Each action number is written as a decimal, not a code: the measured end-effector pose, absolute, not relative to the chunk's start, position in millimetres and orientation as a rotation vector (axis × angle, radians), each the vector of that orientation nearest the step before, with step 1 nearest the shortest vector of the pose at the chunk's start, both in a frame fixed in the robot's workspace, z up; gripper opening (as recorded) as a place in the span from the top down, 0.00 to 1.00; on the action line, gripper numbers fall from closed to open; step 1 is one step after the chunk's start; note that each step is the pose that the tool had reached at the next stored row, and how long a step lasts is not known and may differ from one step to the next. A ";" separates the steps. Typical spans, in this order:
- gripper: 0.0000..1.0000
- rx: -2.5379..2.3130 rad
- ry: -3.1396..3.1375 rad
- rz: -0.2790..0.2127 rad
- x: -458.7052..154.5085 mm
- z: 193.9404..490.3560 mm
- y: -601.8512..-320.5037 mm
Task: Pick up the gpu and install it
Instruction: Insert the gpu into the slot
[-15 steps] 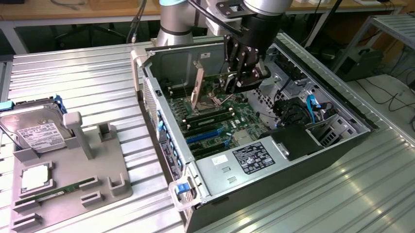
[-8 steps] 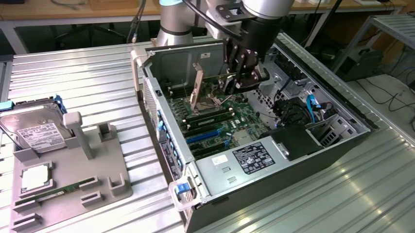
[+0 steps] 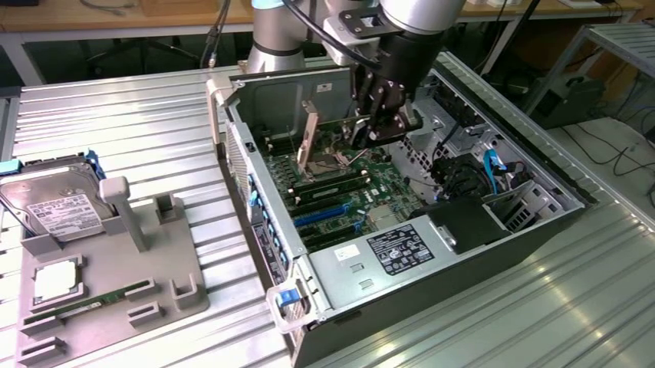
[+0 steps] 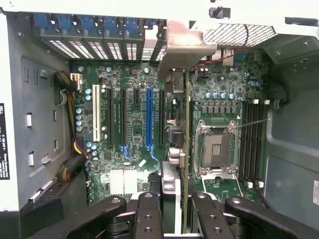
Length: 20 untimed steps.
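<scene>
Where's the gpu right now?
In the wrist view the gpu hangs edge-on in the gripper, above the motherboard inside the open case, between the blue slot and the CPU socket.

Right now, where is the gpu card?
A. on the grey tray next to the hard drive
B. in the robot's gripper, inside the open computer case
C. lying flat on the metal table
B: the gripper is shut on the gpu, holding it edge-on over the motherboard inside the open computer case.
</scene>
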<state>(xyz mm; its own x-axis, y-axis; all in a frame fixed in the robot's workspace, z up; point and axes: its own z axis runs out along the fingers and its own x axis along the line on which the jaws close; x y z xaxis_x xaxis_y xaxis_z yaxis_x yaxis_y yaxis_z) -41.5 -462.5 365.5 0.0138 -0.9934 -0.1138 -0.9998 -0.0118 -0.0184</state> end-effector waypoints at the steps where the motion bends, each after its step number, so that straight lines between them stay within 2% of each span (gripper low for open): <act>1: 0.72 -2.168 2.140 0.104 -41.6 365.4 -462.5; 20: 0.72 -2.175 2.153 0.127 -42.0 346.6 -467.8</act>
<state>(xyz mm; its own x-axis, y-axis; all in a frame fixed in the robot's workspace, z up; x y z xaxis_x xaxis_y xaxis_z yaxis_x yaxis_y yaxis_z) -42.0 -467.8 346.6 0.0102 -0.9934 -0.1140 -0.9999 -0.0106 0.0025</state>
